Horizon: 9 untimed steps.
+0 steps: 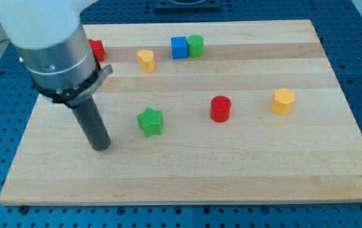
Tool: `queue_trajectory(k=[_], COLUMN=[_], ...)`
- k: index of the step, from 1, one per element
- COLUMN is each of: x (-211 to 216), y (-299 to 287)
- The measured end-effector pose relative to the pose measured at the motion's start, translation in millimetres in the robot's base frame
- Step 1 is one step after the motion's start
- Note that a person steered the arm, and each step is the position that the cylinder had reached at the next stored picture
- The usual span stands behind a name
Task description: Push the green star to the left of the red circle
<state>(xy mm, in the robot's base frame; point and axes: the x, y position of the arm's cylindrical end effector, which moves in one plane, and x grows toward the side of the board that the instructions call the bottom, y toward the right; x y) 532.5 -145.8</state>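
1. My tip point(100, 147) rests on the counter point(187, 171) toward the view's left, at the lower end of the dark rod that hangs from the grey arm housing.
2. There is no grasping tool on this arm – only the rod, so nothing is clenched or released and nothing is held.
3. The green star point(150, 121) lies to the view's right of my tip, near it but not touching; bare wood shows between them.
4. The red circle point(220, 108) – a short upright cylinder – sits further to the view's right of the star and slightly nearer the view's top, well apart from it.
5. So the star is already on the left side of the red circle, with a clear gap between the two.
6. A yellow block with angled sides point(283, 101) stands to the right of the red circle.
7. Near the view's top, a blue cube point(179, 47) and a green cylinder point(195, 45) sit side by side, touching or nearly so.
8. A yellow heart-like block point(146, 60) lies to their left.
9. A second red block point(97, 49) is partly hidden behind the arm housing; I cannot tell its shape.
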Motion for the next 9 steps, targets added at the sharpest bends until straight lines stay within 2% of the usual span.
queue_trajectory(k=[1,2,5,7,8,9], x=[-20.3,-66.1,-101.3,-39.1,-33.2,-67.6], y=[38.6,51.9,55.8,20.3,44.2,70.5])
